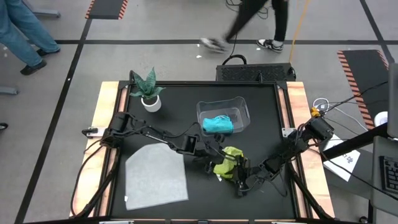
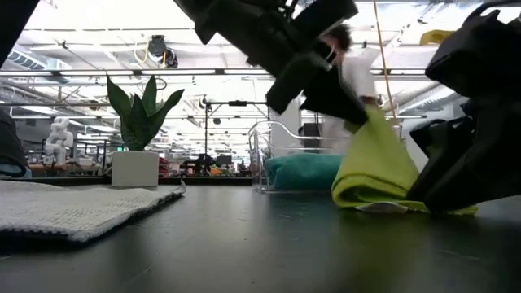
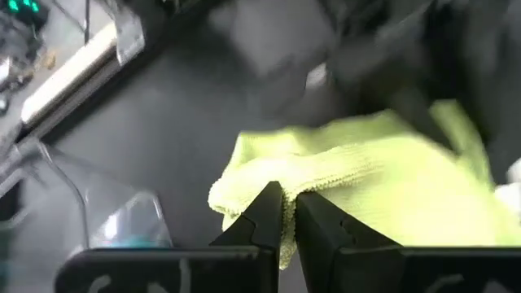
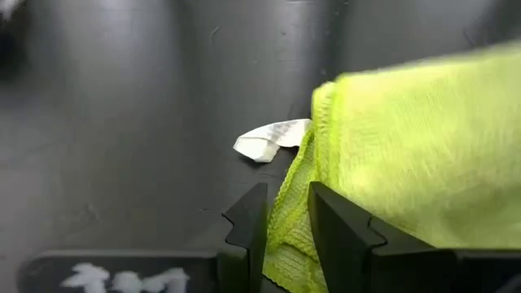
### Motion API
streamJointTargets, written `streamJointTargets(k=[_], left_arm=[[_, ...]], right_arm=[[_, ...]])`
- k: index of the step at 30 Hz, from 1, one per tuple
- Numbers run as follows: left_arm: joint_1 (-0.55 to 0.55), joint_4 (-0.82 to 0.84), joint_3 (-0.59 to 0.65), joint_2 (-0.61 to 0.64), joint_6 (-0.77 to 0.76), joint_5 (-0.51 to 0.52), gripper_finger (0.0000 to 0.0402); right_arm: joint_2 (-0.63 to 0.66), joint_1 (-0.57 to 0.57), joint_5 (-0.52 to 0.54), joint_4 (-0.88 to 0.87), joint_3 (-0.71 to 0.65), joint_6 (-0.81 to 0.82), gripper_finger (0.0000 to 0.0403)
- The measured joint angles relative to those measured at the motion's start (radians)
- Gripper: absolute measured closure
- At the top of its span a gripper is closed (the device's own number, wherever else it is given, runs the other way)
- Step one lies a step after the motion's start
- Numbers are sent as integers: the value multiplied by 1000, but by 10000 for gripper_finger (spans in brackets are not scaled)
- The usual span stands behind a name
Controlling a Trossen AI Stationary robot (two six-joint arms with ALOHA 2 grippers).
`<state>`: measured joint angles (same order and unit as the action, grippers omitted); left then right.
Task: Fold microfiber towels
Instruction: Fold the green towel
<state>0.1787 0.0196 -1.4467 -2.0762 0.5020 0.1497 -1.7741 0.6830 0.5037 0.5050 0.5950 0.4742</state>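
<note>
The yellow-green towel [image 1: 231, 154] lies bunched at the table's near centre, with both grippers shut on it. My left gripper [image 3: 286, 213] has it from the left, my right gripper [image 4: 286, 213] from the near right. In the low view the towel [image 2: 370, 175] rises to a peak under my left gripper [image 2: 358, 114]. The light grey towel [image 1: 155, 177] lies flat at the near left. A teal towel [image 1: 217, 124] sits in the clear bin [image 1: 242, 107]. My left gripper pinches a folded edge of the yellow-green towel [image 3: 269, 175] between its two fingers, slanting down from the table's left. The cloth hangs from that raised point, and its lower part [image 2: 366, 195] rests on the table. My right gripper pinches the towel's edge [image 4: 295, 175] between its two fingers, close to the white label [image 4: 273, 138]. The fingers slant down from the table's near right. That part of the cloth is low, near the tabletop.
A potted plant [image 1: 148, 92] stands at the far left of the table. The clear bin stands just beyond the yellow-green towel. People walk on the floor past the far edge. Cables and papers lie off the table's right side.
</note>
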Motion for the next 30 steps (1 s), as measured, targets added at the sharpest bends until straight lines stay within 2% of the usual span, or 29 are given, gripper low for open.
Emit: streamJointTargets(k=[3, 6, 14, 19, 25, 30], left_arm=[[-5, -10, -2, 3, -2, -48, 371], [-15, 21, -1, 3, -2, -83, 371], [-29, 23, -1, 3, -6, -95, 371], [-28, -5, 2, -42, 13, -105, 371], [-29, -72, 0, -100, 17, -100, 371], [-29, -83, 0, -98, 27, -97, 371]], right_arm=[[0, 0, 5, 44, -28, 9, 316], [-1, 11, 1, 114, -38, -59, 316], [-1, 34, -5, 270, -36, -215, 316], [-1, 27, -1, 351, -36, -314, 316], [-1, -5, 73, 282, -36, -304, 316], [-1, -52, 76, 228, -36, -257, 316]])
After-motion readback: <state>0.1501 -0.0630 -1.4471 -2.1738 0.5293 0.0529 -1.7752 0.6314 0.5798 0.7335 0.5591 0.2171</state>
